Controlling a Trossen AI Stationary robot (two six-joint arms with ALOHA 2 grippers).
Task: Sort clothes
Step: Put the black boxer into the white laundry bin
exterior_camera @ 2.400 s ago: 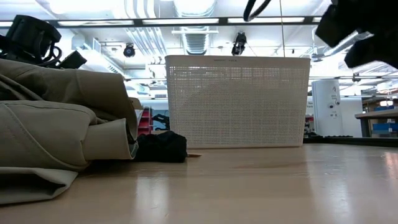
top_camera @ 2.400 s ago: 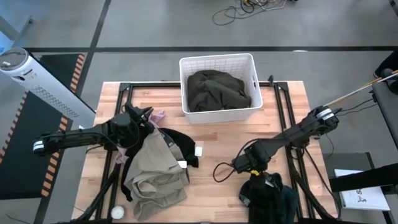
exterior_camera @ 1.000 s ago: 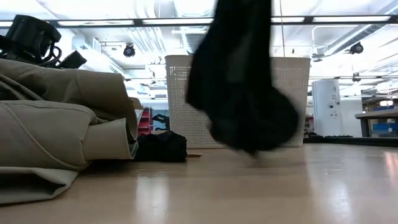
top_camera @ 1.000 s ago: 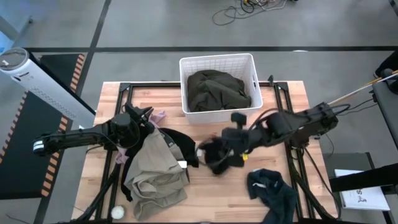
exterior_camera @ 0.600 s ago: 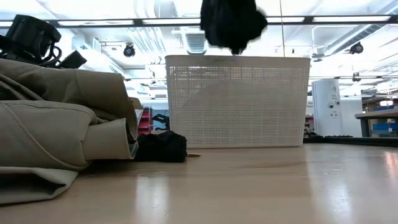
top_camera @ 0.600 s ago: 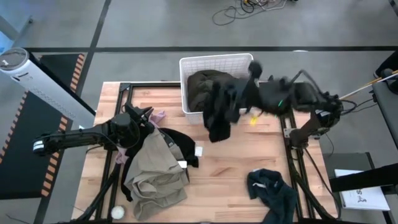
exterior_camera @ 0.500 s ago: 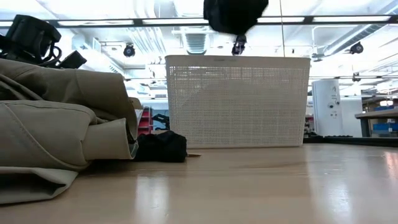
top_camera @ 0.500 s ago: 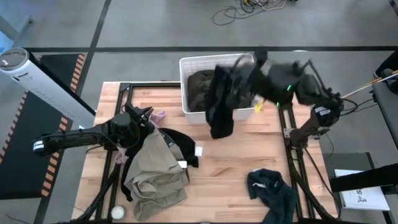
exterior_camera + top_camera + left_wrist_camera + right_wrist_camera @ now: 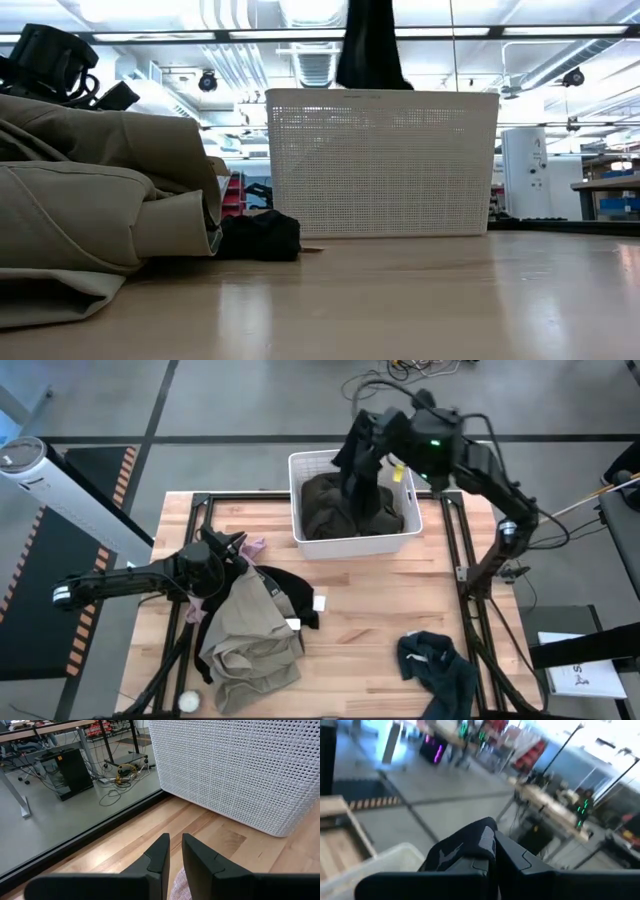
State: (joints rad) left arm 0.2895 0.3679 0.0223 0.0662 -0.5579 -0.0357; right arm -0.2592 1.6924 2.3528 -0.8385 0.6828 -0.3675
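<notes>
Wooden bench (image 9: 420, 595), pale planks, black frame rails along both sides; grey floor all round, loose cables on the floor beyond the far edge. Low view: open workshop hall behind, bright ceiling lights, other tables.

Right arm reaches up and over from the right edge, bent high above the far side. Right hand (image 9: 362, 442) is clamped together on a black garment (image 9: 356, 465), which hangs straight down over the white basket (image 9: 298, 500); in the low view its tail (image 9: 371, 45) dangles just above the basket rim. Right wrist view shows the dark cloth (image 9: 462, 847) pinched between the fingers.

Left arm lies low along the left edge, pointing inward. Left hand (image 9: 232, 546) sits at the far end of the clothes heap; its fingers (image 9: 160, 852) stand nearly together with a narrow gap, and a pink scrap shows just below them; cannot tell if it is gripped.

Largest down:
- beige-khaki garment (image 9: 248, 635), crumpled, near-left corner area.
- white basket, far edge, centre; dark olive-green garment (image 9: 335, 520) fills it.
- black cloth (image 9: 292, 595) against the khaki's right side, partly under it.
- dark navy-blue garment (image 9: 438, 670), near-right corner, well apart from the rest.
- pale pink piece (image 9: 254, 547), beside the left hand.
- white tower fan (image 9: 60, 495) on the floor off the far-left corner.
</notes>
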